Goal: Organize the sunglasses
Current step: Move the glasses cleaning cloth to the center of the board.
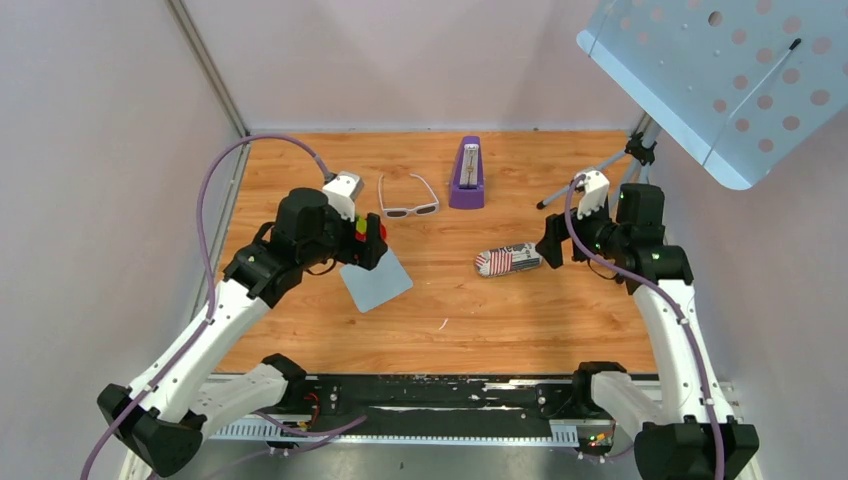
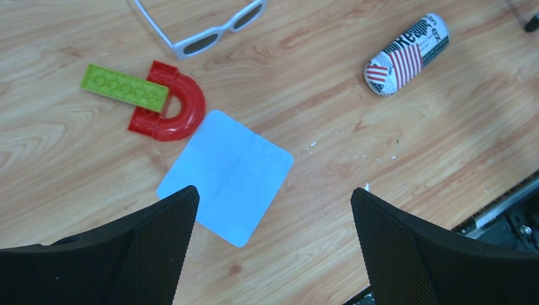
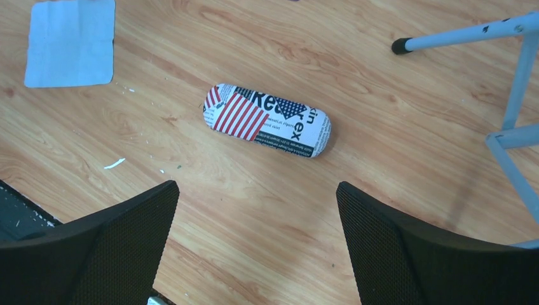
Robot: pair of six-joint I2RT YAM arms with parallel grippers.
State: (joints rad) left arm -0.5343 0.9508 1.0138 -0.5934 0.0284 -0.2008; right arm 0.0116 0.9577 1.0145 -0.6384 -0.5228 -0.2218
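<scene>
even bright light, soft shadows, sharp

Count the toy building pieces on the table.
2. The green brick overlaps one leg of the red arch; both lie between the sunglasses and the blue cloth. Others may hide under the left arm.
</scene>
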